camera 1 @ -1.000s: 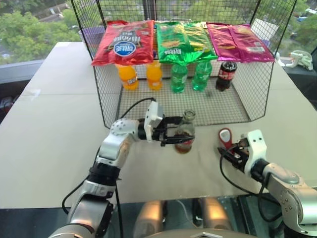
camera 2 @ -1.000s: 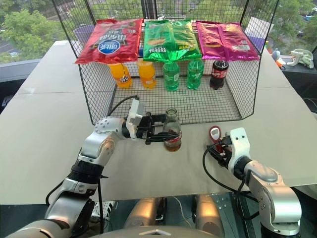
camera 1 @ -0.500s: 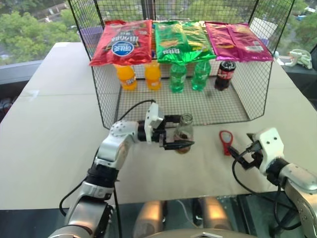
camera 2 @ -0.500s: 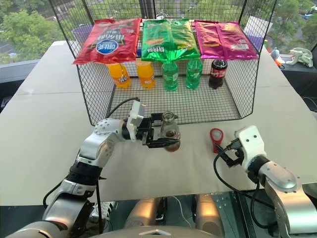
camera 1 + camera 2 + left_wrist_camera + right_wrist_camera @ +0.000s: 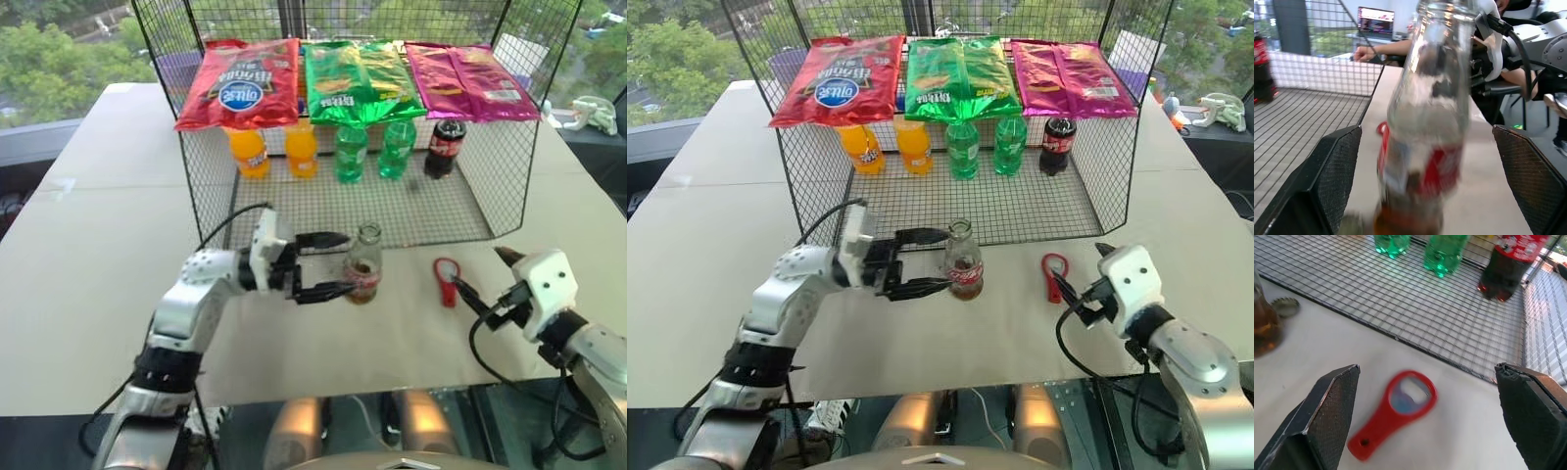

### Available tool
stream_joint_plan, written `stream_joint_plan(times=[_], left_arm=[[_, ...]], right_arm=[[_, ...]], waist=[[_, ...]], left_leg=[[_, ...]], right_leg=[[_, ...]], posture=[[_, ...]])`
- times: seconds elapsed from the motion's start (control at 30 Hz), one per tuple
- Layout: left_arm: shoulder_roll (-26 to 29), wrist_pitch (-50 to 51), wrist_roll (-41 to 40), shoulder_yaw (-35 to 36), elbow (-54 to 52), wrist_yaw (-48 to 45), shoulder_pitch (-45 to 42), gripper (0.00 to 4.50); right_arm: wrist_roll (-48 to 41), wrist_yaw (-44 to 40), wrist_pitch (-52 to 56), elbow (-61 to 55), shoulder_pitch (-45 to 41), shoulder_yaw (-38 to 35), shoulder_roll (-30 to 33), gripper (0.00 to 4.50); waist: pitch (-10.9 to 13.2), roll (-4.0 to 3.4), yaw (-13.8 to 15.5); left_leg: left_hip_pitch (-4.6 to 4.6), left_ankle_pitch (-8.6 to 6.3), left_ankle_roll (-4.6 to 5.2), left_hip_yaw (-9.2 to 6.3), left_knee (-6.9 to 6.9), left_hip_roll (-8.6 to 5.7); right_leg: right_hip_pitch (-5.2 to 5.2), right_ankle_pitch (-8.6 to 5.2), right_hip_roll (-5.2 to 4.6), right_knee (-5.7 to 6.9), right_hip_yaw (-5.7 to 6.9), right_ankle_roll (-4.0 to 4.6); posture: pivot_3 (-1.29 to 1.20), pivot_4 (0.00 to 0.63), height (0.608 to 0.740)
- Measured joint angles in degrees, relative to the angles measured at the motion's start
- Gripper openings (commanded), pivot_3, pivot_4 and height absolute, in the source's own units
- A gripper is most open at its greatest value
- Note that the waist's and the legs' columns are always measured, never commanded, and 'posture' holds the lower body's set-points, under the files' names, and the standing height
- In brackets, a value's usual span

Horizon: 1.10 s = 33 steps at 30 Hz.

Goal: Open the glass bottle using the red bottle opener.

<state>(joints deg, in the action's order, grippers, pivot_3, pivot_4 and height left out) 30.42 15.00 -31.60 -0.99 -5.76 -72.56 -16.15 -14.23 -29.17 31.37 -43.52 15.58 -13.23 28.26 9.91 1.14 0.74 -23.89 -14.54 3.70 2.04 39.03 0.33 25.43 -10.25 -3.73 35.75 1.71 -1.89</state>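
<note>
Now both grippers are letting go. The left gripper (image 5: pixel 328 264) was squeezing the glass bottle (image 5: pixel 363 264) a moment ago; now its two black fingers are standing wide apart, one on each side of the bottle, and are not holding it. The bottle is standing upright by itself on the white table (image 5: pixel 98 255), just in front of the wire basket (image 5: pixel 220 211).

The right gripper (image 5: pixel 477 274) was holding the red bottle opener (image 5: pixel 447 279) before. Now it is wide open too, holding nothing, and it has pulled back. The opener is lying flat on the table between the bottle and that gripper.

A small metal cap (image 5: pixel 1285 306) is lying on the table close to the bottle, and the bottle's mouth is looking bare. So I think the bottle is already open and the job is nearly finished.

Orange bottles (image 5: pixel 252 152), green bottles (image 5: pixel 353 152) and a dark cola bottle (image 5: pixel 446 147) are standing inside the basket, with snack bags (image 5: pixel 240 83) on top. A person's arm (image 5: pixel 1386 49) is resting past the table's right side. Nothing is getting in the way.
</note>
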Motion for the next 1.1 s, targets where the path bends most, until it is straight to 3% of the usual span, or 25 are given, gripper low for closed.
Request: stream_joint_plan(times=[0.27, 0.43, 0.63, 1.1], left_arm=[[1.5, -1.0, -0.5, 9.0, -6.8, 7.9, 17.4, 4.43], [-3.4, -4.2, 4.1, 14.2, -7.0, 20.7, 26.4, 4.43], [-6.6, -5.7, 3.8, 21.8, -6.9, 29.9, 32.4, 4.43], [-5.3, -8.3, -1.2, 26.0, -6.1, 25.9, 34.9, 4.43]], right_arm=[[0.2, -3.1, -13.2, 8.3, 8.9, -6.0, -0.5, 4.50], [-0.3, -5.2, -21.3, 15.6, 9.9, -8.9, -0.7, 4.50], [-1.0, -5.6, -26.3, 20.3, 9.1, -10.1, -0.8, 4.50], [-6.2, -8.2, -33.0, 22.0, 11.9, -14.5, -1.8, 4.50]], waist=[[0.0, -0.07, 0.0], [0.1, -0.14, 0.0], [0.1, -0.19, 0.0], [0.1, -0.18, 0.1]], left_leg=[[0.03, -0.15, -0.26, 0.03, 0.00, 0.00], [0.05, -0.17, -0.30, 0.03, -0.01, 0.05], [0.04, -0.21, -0.36, 0.06, -0.14, 0.08], [0.03, -0.22, -0.39, 0.15, -0.19, 0.09]], right_leg=[[0.00, 0.00, -0.37, -0.04, -0.05, 0.00], [0.05, 0.00, -0.51, -0.04, -0.02, 0.00], [0.18, 0.00, -0.51, -0.04, 0.07, 0.00], [0.21, -0.01, -0.50, -0.06, 0.19, 0.01]], posture=[[0.00, 0.150, 0.740], [0.00, 0.150, 0.740], [0.00, 0.150, 0.740], [0.00, 0.150, 0.740]])
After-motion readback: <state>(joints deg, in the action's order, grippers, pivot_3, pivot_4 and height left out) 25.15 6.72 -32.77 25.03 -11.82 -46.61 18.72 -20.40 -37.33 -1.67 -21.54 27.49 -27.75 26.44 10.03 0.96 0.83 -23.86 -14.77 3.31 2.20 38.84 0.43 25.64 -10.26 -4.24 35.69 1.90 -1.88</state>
